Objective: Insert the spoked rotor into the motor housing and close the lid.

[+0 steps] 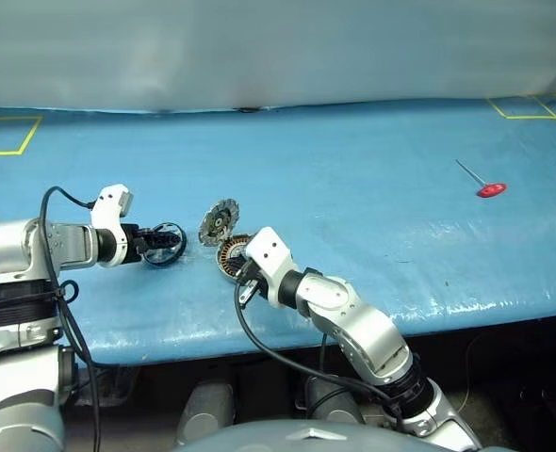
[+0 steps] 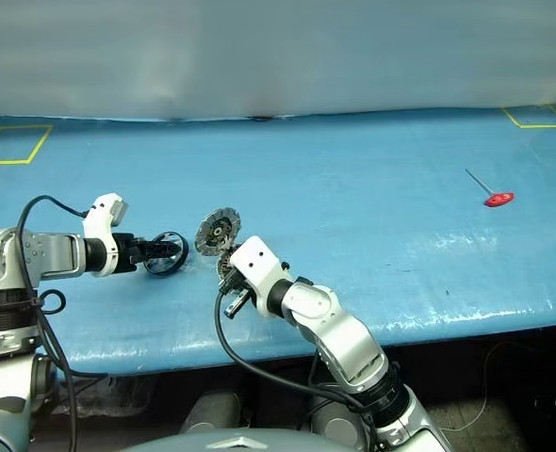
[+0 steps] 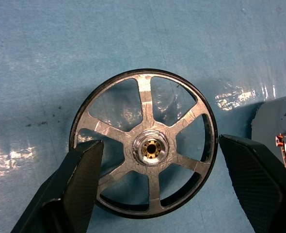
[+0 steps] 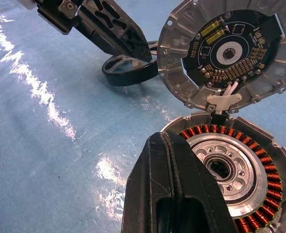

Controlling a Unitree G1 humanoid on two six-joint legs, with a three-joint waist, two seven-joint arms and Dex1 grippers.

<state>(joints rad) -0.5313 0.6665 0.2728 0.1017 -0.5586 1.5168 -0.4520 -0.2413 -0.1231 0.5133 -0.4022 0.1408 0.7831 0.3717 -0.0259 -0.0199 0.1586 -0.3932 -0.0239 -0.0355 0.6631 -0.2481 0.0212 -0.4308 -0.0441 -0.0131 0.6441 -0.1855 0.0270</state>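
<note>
The spoked rotor (image 3: pixel 148 97), a dark-rimmed ring with silver spokes, lies on the blue table (image 1: pixel 353 188) at the left. My left gripper (image 3: pixel 157 145) is open, one finger on each side of the rotor; I cannot tell whether they touch it. To the right sits the motor housing (image 4: pixel 240 170), a grey cup with copper windings, showing small as the housing (image 1: pixel 229 256) from the head. Its lid (image 4: pixel 230 53) stands open and upright at the far edge, dark inner face showing. My right gripper (image 4: pixel 174 145) is shut with nothing in it, its tips at the housing's near rim.
A red-handled tool (image 1: pixel 490 188) lies far off to the right. Yellow tape squares mark the table's far left corner (image 1: pixel 5 137) and far right corner (image 1: pixel 532 105). The table's front edge runs just below both arms.
</note>
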